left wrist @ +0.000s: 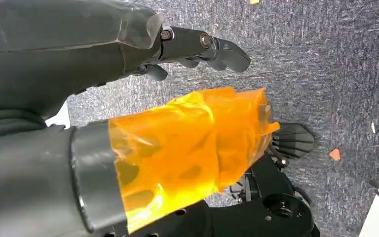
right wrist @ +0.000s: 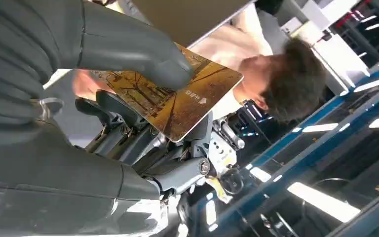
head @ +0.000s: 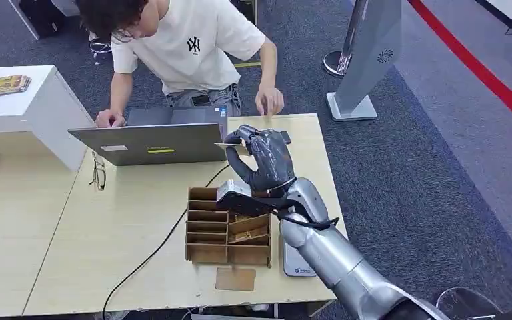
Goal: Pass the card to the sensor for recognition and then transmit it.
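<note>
Card (right wrist: 177, 101) sits pinched in the right hand (head: 261, 160), thumb pressed on its printed face and darker fingers (right wrist: 128, 133) under it. Card face is brown-gold with a tree picture and small pale lettering near one corner. In the head view the card (head: 229, 144) appears edge-on as a thin strip at the fingertips, raised above the wooden table (head: 133, 267) and just in front of the open laptop (head: 153, 143).

Right arm comes up from the table's near right corner, hand raised over the cardboard organiser box (head: 227, 227), which has several slots and some cards lying in it. A flat white-grey device (head: 298, 260) lies on the table beside the box, partly under the arm. A brown card-shaped piece (head: 235, 279) lies flat near the table's front edge. A black cable (head: 153, 250) runs across the tabletop. Glasses (head: 99, 171) lie left of the laptop.

A person in a white T-shirt (head: 193, 47) leans over the far side of the table, one hand at the laptop, the other to the right of it.

Left hand (left wrist: 128, 98) hangs over grey carpet, holding nothing; orange film wraps its thumb (left wrist: 187, 148); fingers extended, apart from the thumb.
</note>
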You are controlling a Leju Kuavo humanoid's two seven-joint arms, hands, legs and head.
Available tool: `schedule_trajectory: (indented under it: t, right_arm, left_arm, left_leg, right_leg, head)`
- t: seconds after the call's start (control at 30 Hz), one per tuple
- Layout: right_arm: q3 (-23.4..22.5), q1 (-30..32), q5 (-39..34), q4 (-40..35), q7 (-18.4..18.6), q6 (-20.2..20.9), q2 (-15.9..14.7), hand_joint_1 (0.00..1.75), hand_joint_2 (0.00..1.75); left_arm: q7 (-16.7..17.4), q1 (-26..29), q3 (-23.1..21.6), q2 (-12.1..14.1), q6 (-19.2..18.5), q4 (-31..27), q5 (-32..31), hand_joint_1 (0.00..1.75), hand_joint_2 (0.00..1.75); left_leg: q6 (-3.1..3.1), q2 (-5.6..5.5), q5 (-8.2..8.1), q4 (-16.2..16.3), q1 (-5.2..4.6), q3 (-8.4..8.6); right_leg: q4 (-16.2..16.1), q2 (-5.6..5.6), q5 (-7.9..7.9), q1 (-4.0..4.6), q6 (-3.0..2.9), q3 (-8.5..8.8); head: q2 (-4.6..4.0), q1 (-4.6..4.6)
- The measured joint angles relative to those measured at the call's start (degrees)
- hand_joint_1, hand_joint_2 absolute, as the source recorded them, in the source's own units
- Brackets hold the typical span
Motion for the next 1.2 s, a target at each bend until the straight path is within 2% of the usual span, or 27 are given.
schedule_trajectory:
  t: [0.13,0.27,0.37,0.67,1.03,1.2]
  right_arm:
    - [-1.29,1.44,-4.80,-2.08,-1.42,1.93,0.00,1.75,1.75]
    - [-4.00,3.64,-15.24,-5.40,-3.67,6.79,-0.02,1.75,1.75]
    - [-6.40,5.30,-21.50,-7.98,-3.98,10.05,-0.02,1.75,1.75]
    - [-12.22,8.74,-36.45,-12.02,-3.50,19.22,-0.04,1.75,1.75]
    - [-16.11,12.57,-48.20,-13.12,-1.11,29.01,-1.27,1.75,1.75]
    - [-17.99,14.67,-52.30,-12.42,0.15,32.02,-2.31,1.75,1.75]
  left_arm:
    - [-0.35,0.02,-0.02,-0.02,0.02,0.00,0.40,0.00,0.00]
    - [-0.94,0.11,0.00,-0.09,0.17,0.02,1.68,0.00,0.00]
    - [-1.07,0.25,0.02,-0.11,0.20,0.09,2.47,0.00,0.00]
    - [-0.92,0.63,1.51,-0.42,0.15,0.31,4.66,0.00,0.00]
    - [0.07,0.93,3.59,-1.01,-0.37,0.31,6.73,0.00,0.00]
    - [0.72,1.48,4.57,-1.42,-0.57,0.28,7.52,0.00,0.00]
  left_leg:
    - [0.00,0.00,0.00,0.00,0.00,-0.01]
    - [0.00,0.00,0.00,0.00,0.00,-0.03]
    - [0.00,0.00,0.00,0.00,-0.01,-0.03]
    - [0.00,0.00,-0.01,0.00,0.00,-0.03]
    - [0.00,-0.02,-0.01,0.00,0.00,-0.06]
    - [0.01,-0.01,-0.01,0.00,-0.01,-0.08]
  right_leg:
    - [-0.01,0.00,0.00,0.00,0.00,-0.01]
    - [-0.01,0.00,0.00,0.00,0.00,-0.02]
    - [-0.01,0.00,0.00,0.00,0.00,-0.03]
    - [-0.01,0.00,0.00,0.00,0.00,-0.04]
    - [-0.02,-0.02,0.00,0.00,0.00,-0.05]
    - [-0.03,-0.01,0.00,-0.01,0.00,-0.08]
  head:
    - [0.00,0.02]
    - [0.00,0.02]
    - [0.00,0.02]
    - [0.00,0.00]
    - [0.00,0.02]
    - [0.00,0.02]
